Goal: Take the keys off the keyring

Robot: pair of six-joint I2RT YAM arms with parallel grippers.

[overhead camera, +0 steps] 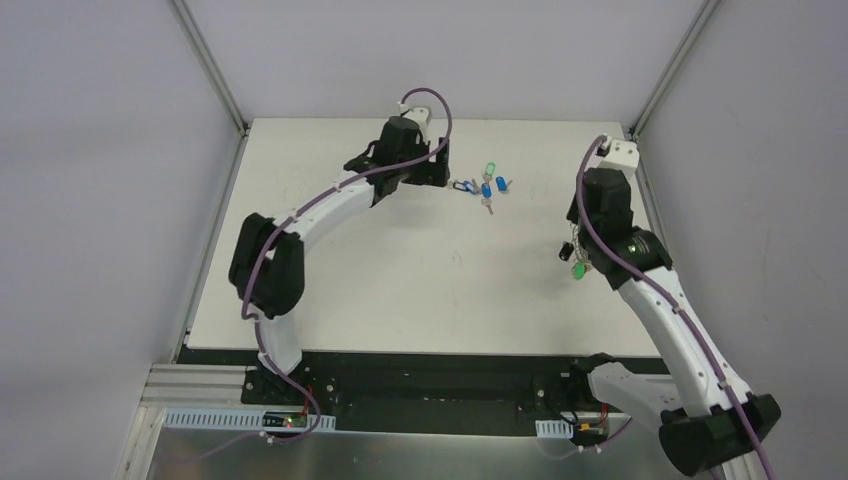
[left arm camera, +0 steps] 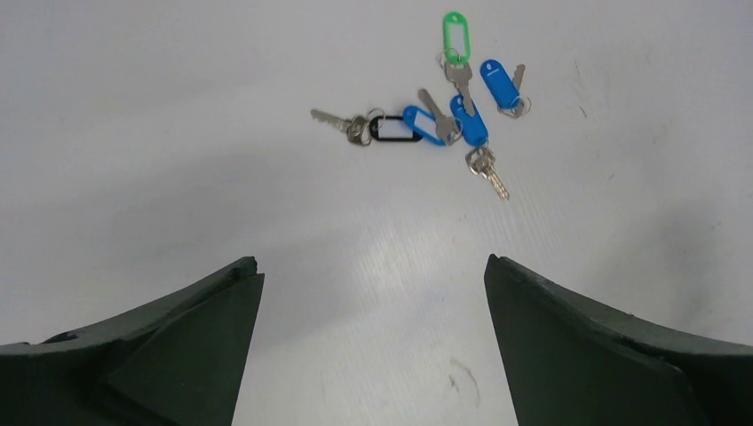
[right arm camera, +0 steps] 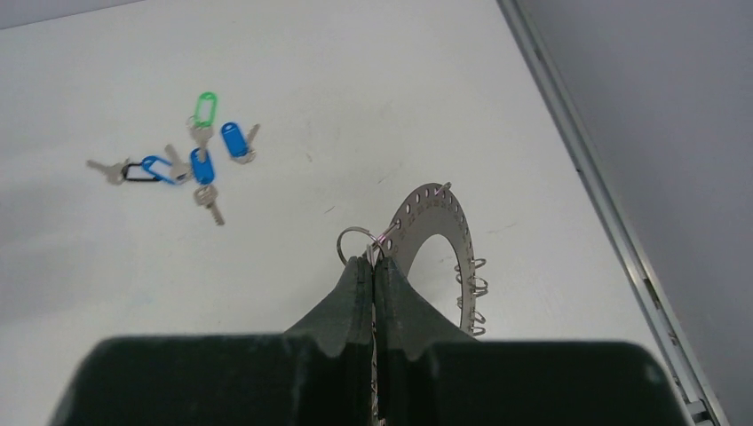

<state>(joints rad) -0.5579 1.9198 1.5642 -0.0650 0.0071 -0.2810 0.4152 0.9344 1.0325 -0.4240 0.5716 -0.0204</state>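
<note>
Several loose keys (overhead camera: pixel 488 186) with green, blue and black tags lie together on the far middle of the table; they show in the left wrist view (left arm camera: pixel 453 115) and the right wrist view (right arm camera: pixel 191 160). My left gripper (left arm camera: pixel 373 284) is open and empty, just short of them. My right gripper (right arm camera: pixel 374 264) is shut on the keyring (right arm camera: pixel 444 226), a flat grey perforated ring with small split rings, held above the table's right side. In the top view a green-tagged key (overhead camera: pixel 577 268) hangs below my right gripper (overhead camera: pixel 572 248).
The white table (overhead camera: pixel 400 270) has a metal-framed right edge (right arm camera: pixel 604 204) close to the keyring. Grey walls surround the table on three sides.
</note>
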